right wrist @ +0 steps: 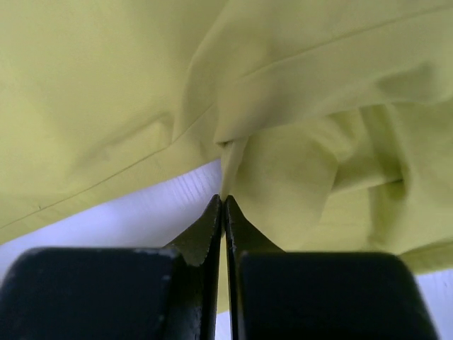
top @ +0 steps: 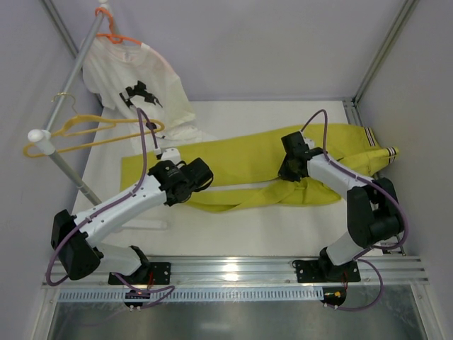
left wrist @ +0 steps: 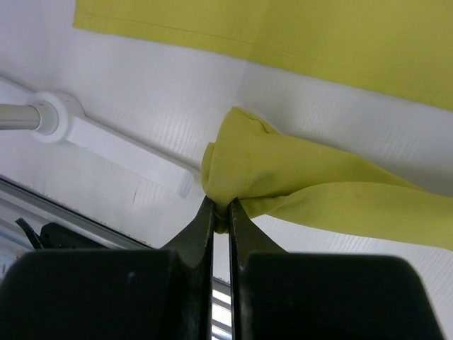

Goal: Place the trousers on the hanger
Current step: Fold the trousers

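At the far left, the yellow hanger [top: 92, 142] hung from the slanted metal rail [top: 81, 57], clear of the trousers. Just right of it, a white T-shirt [top: 120, 74] hung on an orange hanger [top: 117, 37]. Next came the left gripper [left wrist: 221, 207], its fingers closed on a bunched fold at the end of the nearer trouser leg. The trousers [top: 248, 159] lay lengthwise across the white table [top: 248, 227], one leg flat and the other twisted beside it. Further right, the right gripper [right wrist: 224, 202] was pressed shut on a thin pinch of the yellow-green cloth. The striped bands [top: 375, 145] lay at the far right edge.
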